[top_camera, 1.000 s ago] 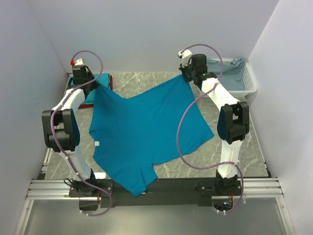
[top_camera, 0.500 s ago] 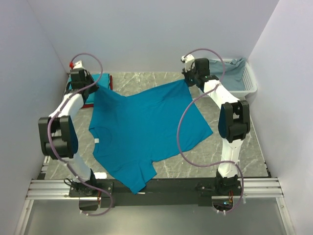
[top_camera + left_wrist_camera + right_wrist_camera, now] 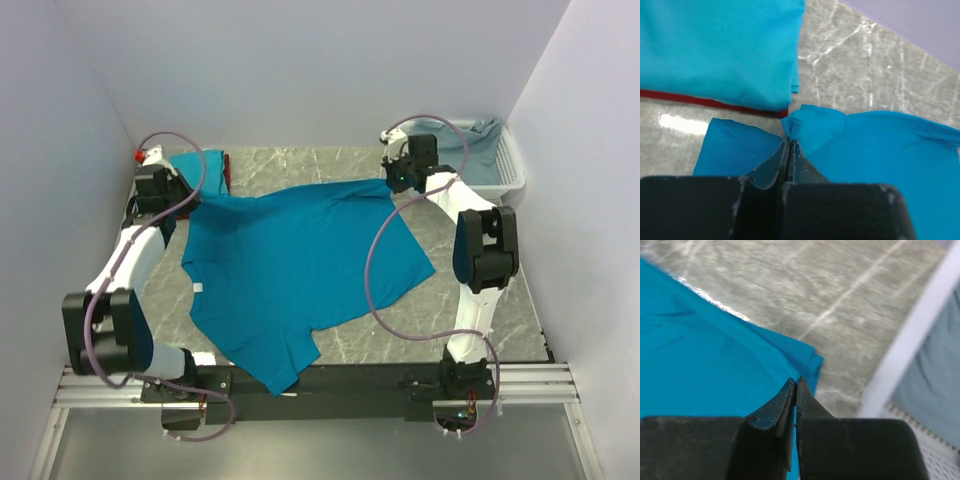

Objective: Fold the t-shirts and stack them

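Note:
A bright teal t-shirt (image 3: 300, 265) lies spread over the marble table, its white neck label (image 3: 198, 291) at the left and one end draped over the near rail. My left gripper (image 3: 183, 200) is shut on the shirt's far left corner (image 3: 810, 120); its tips (image 3: 789, 142) pinch the cloth. My right gripper (image 3: 393, 183) is shut on the far right corner, with its tips (image 3: 796, 382) on the teal edge (image 3: 805, 357). At the back left, a folded teal shirt (image 3: 203, 163) (image 3: 720, 50) rests on a dark red one (image 3: 226, 166) (image 3: 705, 99).
A white lattice basket (image 3: 508, 172) holding grey-blue cloth (image 3: 468, 138) stands at the back right, its rim (image 3: 915, 340) close to my right gripper. Grey walls close in the table on three sides. The black rail (image 3: 370, 378) runs along the near edge.
Both grippers have moved, the left toward the near rail and slightly up, the right downward and slightly toward the basket. The shirt's far edge is now pulled straight and low over the table.

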`<state>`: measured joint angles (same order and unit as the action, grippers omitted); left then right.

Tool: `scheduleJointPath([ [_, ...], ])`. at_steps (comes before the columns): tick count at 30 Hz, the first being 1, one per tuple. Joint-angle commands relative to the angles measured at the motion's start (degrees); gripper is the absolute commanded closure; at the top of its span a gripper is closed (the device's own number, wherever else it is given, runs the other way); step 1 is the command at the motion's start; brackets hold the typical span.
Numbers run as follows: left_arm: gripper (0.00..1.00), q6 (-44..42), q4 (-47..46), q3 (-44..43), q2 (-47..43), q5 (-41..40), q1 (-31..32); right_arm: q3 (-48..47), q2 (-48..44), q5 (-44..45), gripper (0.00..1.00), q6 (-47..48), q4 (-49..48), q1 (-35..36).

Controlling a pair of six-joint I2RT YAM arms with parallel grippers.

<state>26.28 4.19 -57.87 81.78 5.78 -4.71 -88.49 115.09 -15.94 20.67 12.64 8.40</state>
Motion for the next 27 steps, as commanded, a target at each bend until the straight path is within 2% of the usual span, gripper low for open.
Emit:
scheduleJointPath([
  [1,1.0,1.1,-0.1,2.7,-5.6,1.2,-0.2,-0.9,-3.2,0.1,1.0,-0.1,-1.7,-1.7],
  [15,1.0,2.5,4.4,8.3,-14.8,3.3,-0.2,-8.3,1.5,3.9,1.0,0.3,-0.7,-2.2],
  [27,1.0,0.5,6.4,6.7,-15.1,1.3,-0.2,-7.1,2.1,0.7,1.0,2.2,0.7,-1.7],
])
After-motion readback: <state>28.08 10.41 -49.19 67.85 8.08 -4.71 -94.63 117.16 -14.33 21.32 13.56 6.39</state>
